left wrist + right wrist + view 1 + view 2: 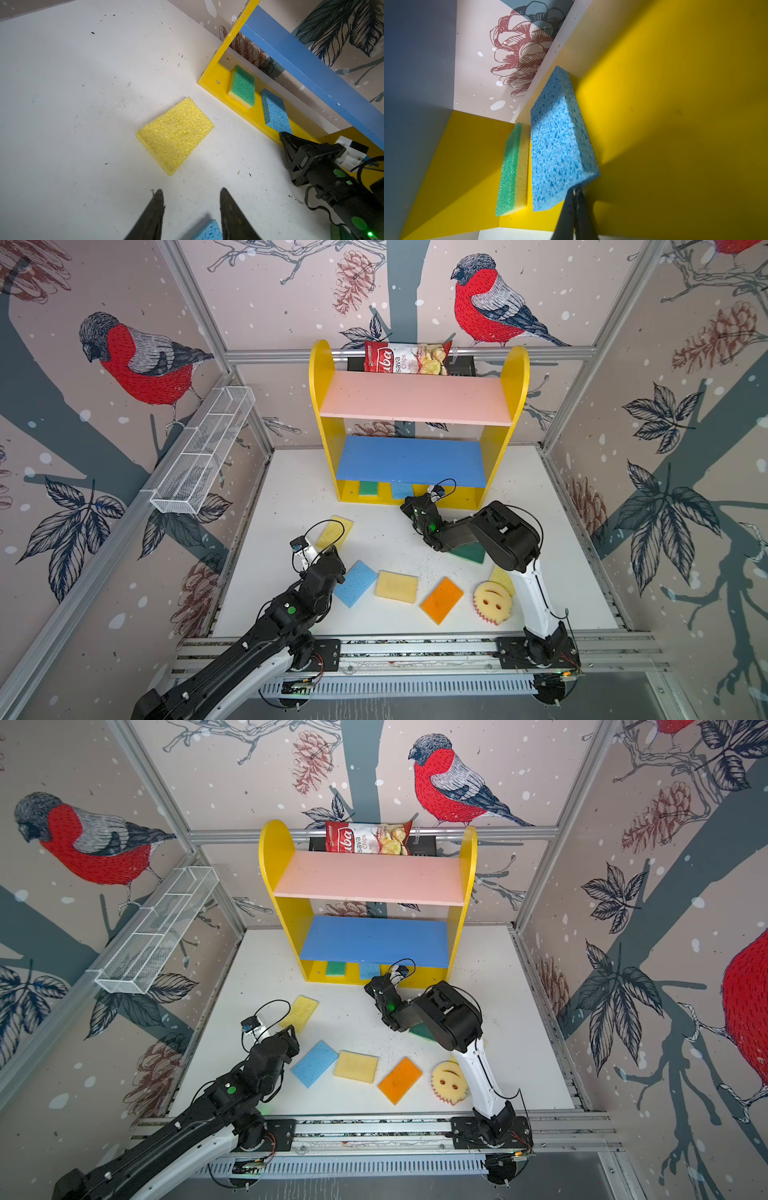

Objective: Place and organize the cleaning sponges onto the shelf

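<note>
While the right hand (576, 190) sits clenched at a porous blue sponge (556, 141), left hand (190, 191) gapes.

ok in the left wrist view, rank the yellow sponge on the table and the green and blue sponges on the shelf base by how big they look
1. yellow sponge: clearly largest, but nearest the camera.
2. green sponge and blue sponge: look alike, left unranked.

The blue board (411, 460) leaves me a low slot over the yellow base (675, 124). Green sponge (508, 166) and blue sponge (556, 141) block its left; rightward it's bare.
</note>
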